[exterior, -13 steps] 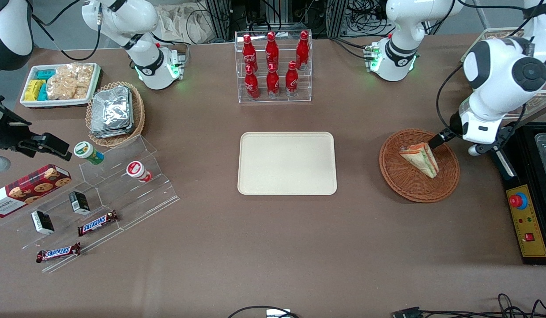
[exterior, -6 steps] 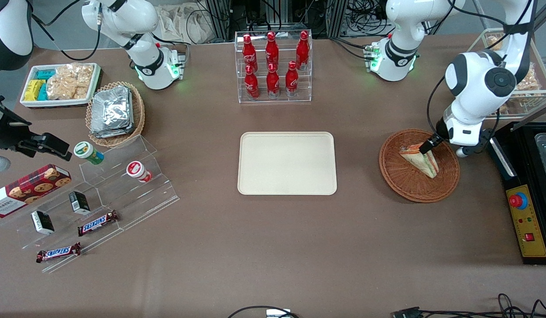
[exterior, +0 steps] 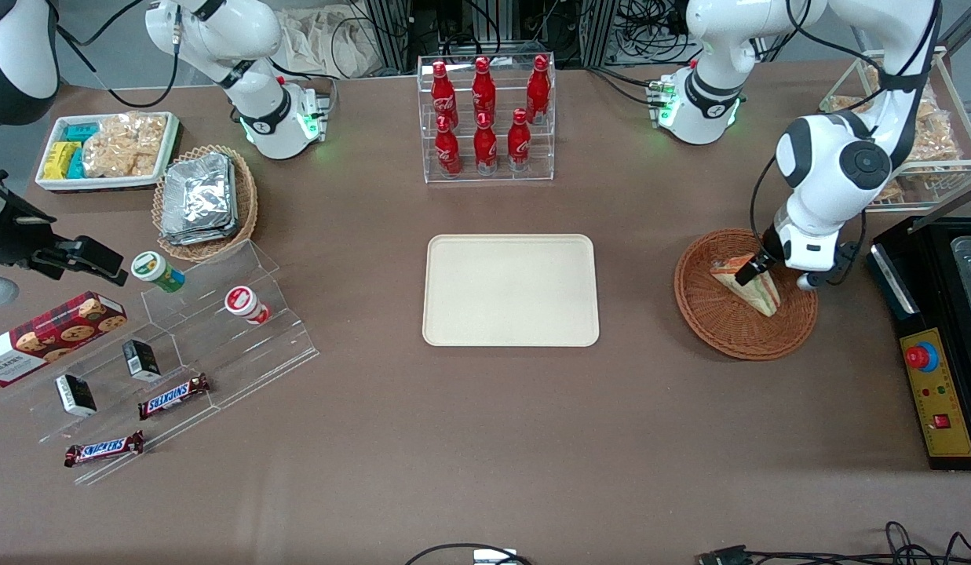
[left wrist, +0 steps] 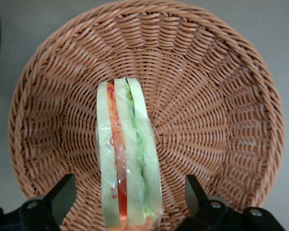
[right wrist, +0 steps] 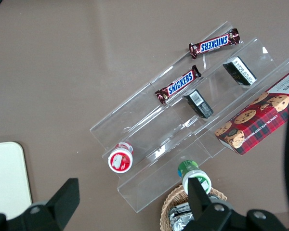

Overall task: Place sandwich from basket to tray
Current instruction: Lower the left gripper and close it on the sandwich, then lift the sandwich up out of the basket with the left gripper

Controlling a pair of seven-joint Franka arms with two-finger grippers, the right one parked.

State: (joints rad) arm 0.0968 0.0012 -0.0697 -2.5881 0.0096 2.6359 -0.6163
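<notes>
over the last second the gripper (left wrist: pixel 127 204) has been brought in over the basket (exterior: pixel 720 329). its fingers (left wrist: pixel 62 195) are spread either side of the sandwich (left wrist: pixel 127 163), not yet clamped; the tray (exterior: pixel 510 329) waits bare on the bench.

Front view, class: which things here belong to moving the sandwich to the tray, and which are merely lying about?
Job: sandwich, lying in the basket; tray, bare; gripper, open, astride the sandwich above the basket.

Lying about: cola bottles, foil packets, Snickers bars, cookie box.
</notes>
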